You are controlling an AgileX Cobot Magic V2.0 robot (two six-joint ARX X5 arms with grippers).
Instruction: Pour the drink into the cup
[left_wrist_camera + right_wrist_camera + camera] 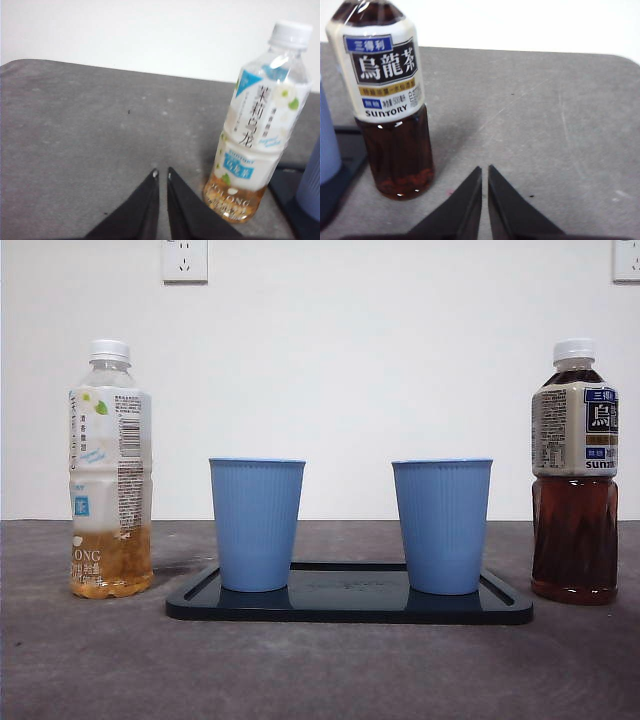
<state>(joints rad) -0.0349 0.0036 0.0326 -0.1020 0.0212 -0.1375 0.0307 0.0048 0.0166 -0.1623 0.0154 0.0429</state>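
Standing capped on the worktop (320, 670) beside the cups' tray (350, 602), the near-full dark tea bottle (574, 475) looks heavy and slick; mid-body grip suits. Right claw (485, 172) and left claw (161, 175) are pressed together, empty.

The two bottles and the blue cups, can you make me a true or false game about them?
1. Both bottles have their white caps on. True: pale tea bottle, dark tea bottle.
2. The blue cups stand on the bare table. False: the left cup and right cup stand on a dark tray.
3. The dark tea bottle is fuller than the pale one. True.
4. The left claw holds the pale bottle. False: it is shut on nothing, beside that bottle.
5. The right claw is wide open. False: shut, empty.
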